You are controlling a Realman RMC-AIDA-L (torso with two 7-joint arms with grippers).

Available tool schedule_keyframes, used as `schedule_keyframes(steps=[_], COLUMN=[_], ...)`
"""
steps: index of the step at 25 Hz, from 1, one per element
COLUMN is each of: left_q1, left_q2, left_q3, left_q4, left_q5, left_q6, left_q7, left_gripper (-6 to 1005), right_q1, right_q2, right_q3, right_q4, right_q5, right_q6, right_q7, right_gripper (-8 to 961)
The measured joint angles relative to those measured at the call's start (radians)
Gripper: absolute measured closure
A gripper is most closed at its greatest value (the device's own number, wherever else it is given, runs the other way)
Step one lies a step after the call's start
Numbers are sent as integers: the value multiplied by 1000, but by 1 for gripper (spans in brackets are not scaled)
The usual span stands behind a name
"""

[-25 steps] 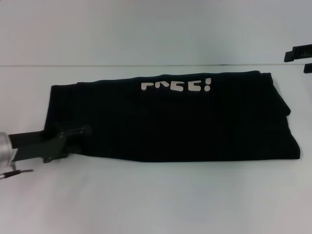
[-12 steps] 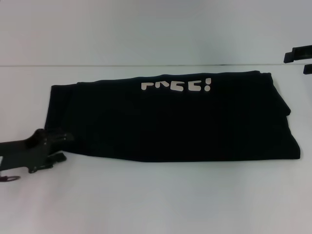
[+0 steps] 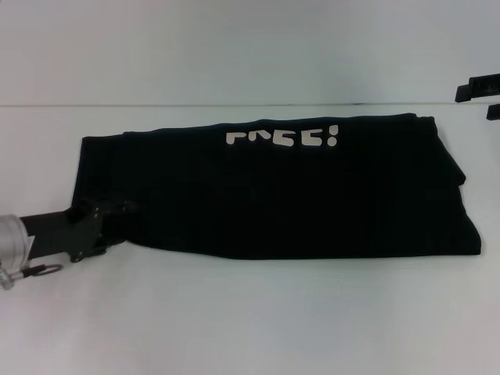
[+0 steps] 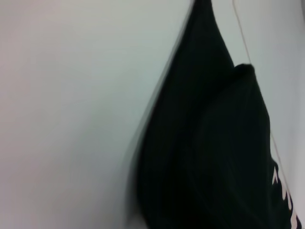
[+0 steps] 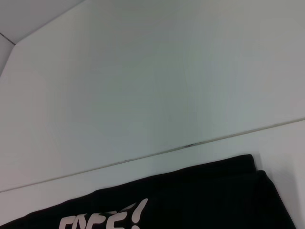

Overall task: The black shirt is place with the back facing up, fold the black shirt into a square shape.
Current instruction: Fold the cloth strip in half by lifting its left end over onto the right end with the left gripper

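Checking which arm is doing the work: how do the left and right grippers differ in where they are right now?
The left gripper is low at the black shirt's near left corner, its tip on the fabric edge; the right gripper sits raised at the far right, clear of the shirt. The left shows its arm; the right barely enters view. Both are black.

White chunky lettering "FREE!" sits on the black shirt, close to its far edge, and from the head view it reads the right way up. In the right wrist view the same word shows upright, cut off at the picture's edge.
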Motion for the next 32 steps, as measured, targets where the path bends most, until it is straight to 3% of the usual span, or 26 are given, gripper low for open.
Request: schedule_keyframes(steps=[4,6,9,15,22,32], left_q1=[-15,-4,10,20,17,45], left_q2=[-12,-18,-13,-9,-3,0], left_q3=[-1,-2,-3,4,5,-41], left_q4=[-8,5,18,24,36,71], left_q5=[-48,-144,-195,-192,-66,-79], left_q6=[-48,-39,-24,-30,-15,1], left_q7=[23,73,90,90,61,72], left_gripper=[323,324,324,324,325,326], right_q1=[-1,-2,-5,-6,-6,-2], right_q2=[0,0,1,1,3,3], right_q3=[0,0,0,0,0,0], right_q4=[0,0,0,0,0,0], right_q5=[0,0,0,0,0,0], right_q6=[0,0,0,0,-2,-5], right_q7=[-1,-1,-1,-1,0,6], right_gripper=[145,144,144,145,144,145])
